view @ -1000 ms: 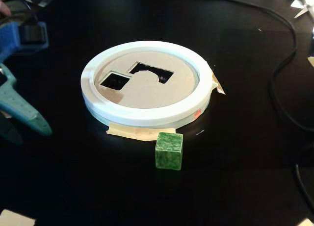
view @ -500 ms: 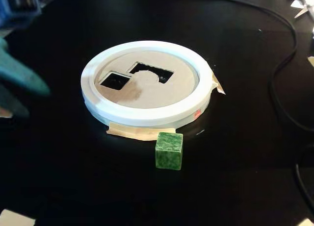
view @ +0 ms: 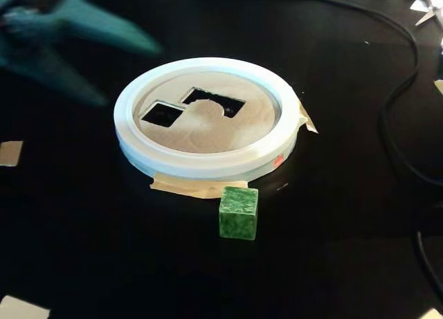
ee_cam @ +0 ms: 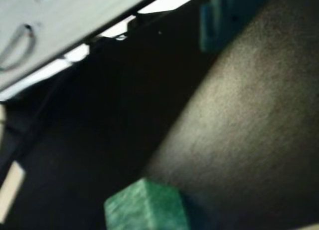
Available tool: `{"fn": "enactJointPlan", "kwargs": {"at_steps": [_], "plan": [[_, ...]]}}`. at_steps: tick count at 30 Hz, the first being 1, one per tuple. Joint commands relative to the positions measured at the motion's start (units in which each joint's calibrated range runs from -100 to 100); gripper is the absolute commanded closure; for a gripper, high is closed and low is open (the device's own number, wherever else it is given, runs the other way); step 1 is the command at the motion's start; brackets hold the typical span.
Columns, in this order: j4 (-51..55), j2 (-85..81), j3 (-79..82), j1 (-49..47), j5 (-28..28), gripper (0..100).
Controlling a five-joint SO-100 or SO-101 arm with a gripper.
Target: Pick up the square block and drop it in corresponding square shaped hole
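A green marbled square block (view: 239,212) sits on the black table just in front of a round white shape sorter (view: 208,163). The sorter's wooden top has a square hole (view: 163,113) at the left and a larger cut-out (view: 214,102) beside it. My teal gripper (view: 131,77) is blurred at the far left, above the table left of the sorter. Its jaws are spread and empty. In the wrist view the block (ee_cam: 144,206) is at the bottom edge. One teal finger (ee_cam: 224,15) shows at the top right.
The sorter is taped down with beige tape (view: 197,187). A black cable (view: 398,111) runs along the right side. Scraps of tape (view: 10,153) lie at the left edge. A white drawer front (ee_cam: 65,25) shows at the wrist view's top left.
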Motion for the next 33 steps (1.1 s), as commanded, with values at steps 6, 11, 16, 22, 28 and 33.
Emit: {"fn": "enactJointPlan", "kwargs": {"at_steps": [6, 11, 16, 22, 28, 33], "plan": [[5.3, 43.2, -40.1, -0.1, 3.3, 0], [10.0, 52.8, -49.2, 0.6, 4.8, 0], [12.7, 61.0, -56.0, 0.6, 5.1, 0], [15.6, 69.2, -62.7, 0.6, 5.2, 0], [17.4, 74.0, -67.2, 0.6, 5.2, 0], [17.4, 75.8, -67.2, 0.8, 5.2, 0]]}}
